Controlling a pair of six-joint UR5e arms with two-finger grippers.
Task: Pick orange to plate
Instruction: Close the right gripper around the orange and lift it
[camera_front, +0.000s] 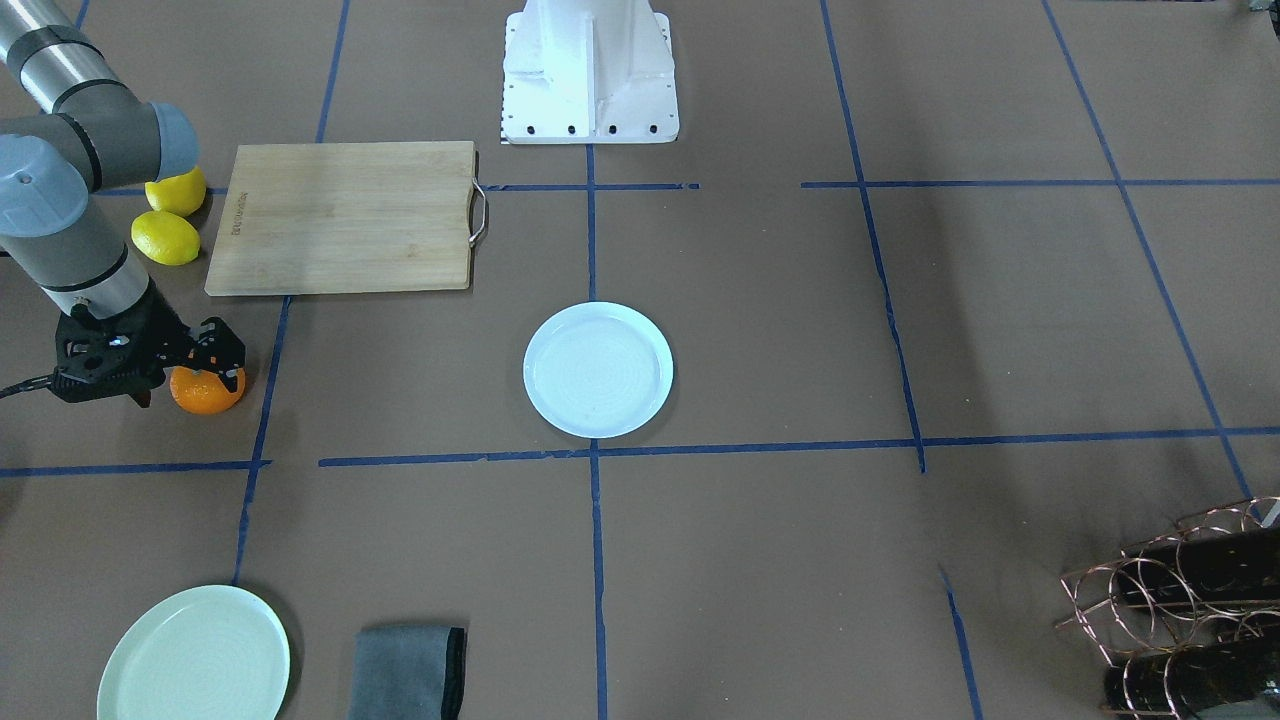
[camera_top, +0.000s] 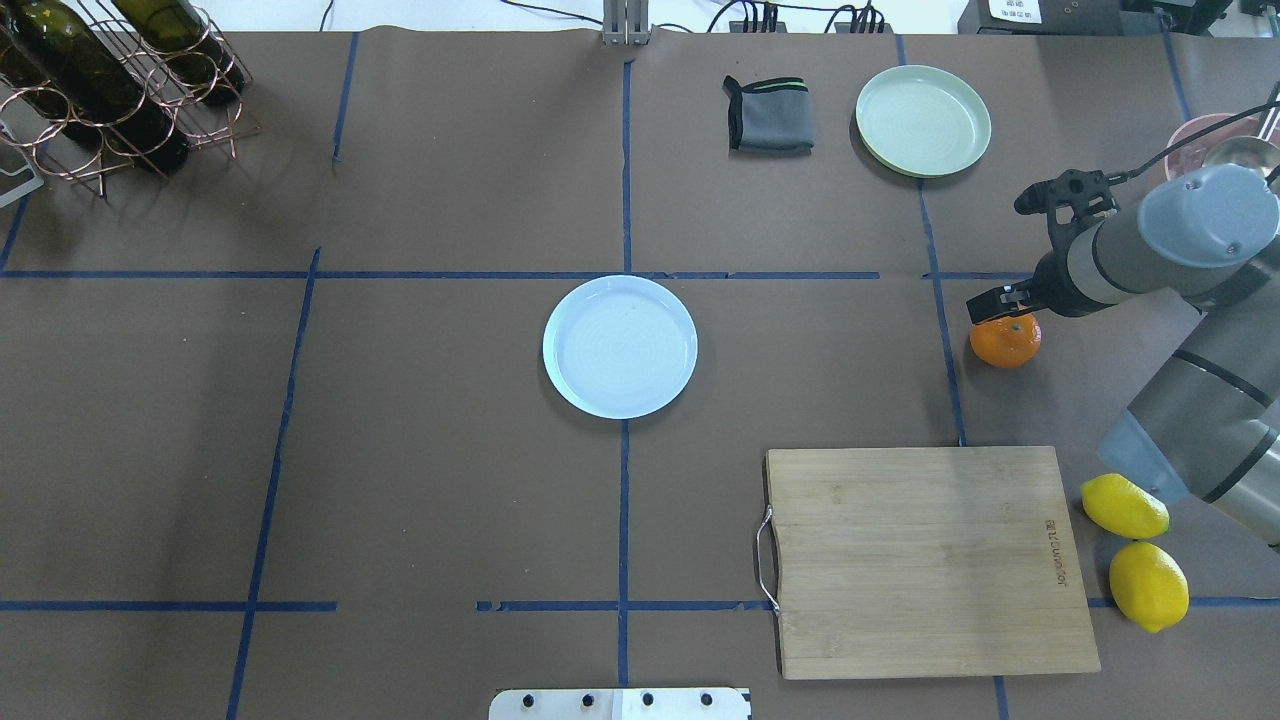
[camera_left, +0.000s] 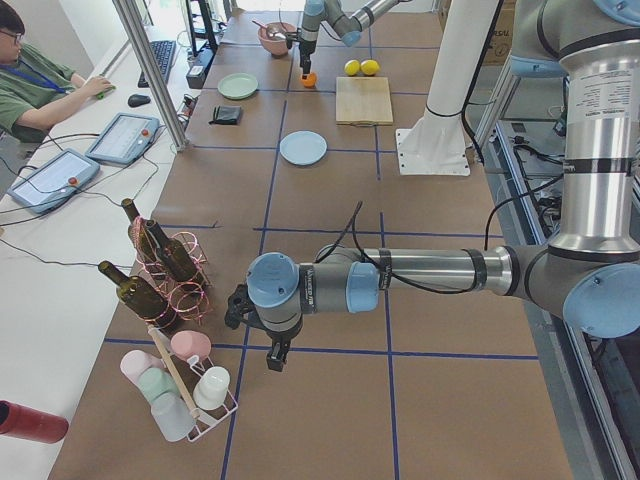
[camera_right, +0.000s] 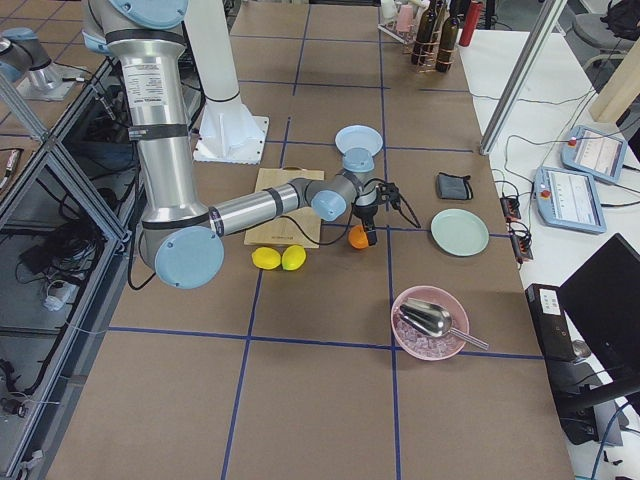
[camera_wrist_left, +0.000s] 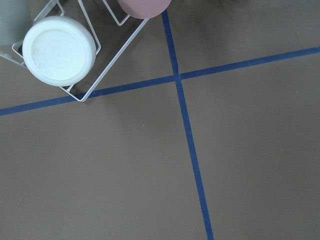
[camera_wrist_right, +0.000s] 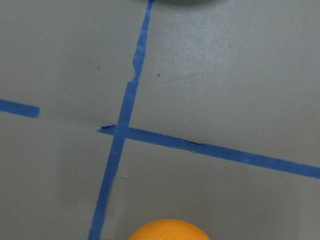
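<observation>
The orange (camera_top: 1005, 342) lies on the brown table at the right side, just past a blue tape line; it also shows in the front view (camera_front: 207, 393) and at the bottom edge of the right wrist view (camera_wrist_right: 167, 231). My right gripper (camera_top: 1004, 304) hangs right over the orange, open, its black fingers (camera_front: 222, 343) reaching down around the fruit's top. The bluish-white plate (camera_top: 620, 346) sits bare at the table's middle, well to the left of the orange. My left gripper (camera_left: 265, 345) hovers far off near the bottle rack; whether it is open or shut I cannot tell.
A wooden cutting board (camera_top: 925, 560) lies near the orange, with two lemons (camera_top: 1125, 505) beside it under my right arm. A mint-green plate (camera_top: 922, 120) and a folded grey cloth (camera_top: 768, 115) sit at the far edge. A wire bottle rack (camera_top: 100, 80) stands far left; a pink bowl (camera_right: 430, 322) lies right.
</observation>
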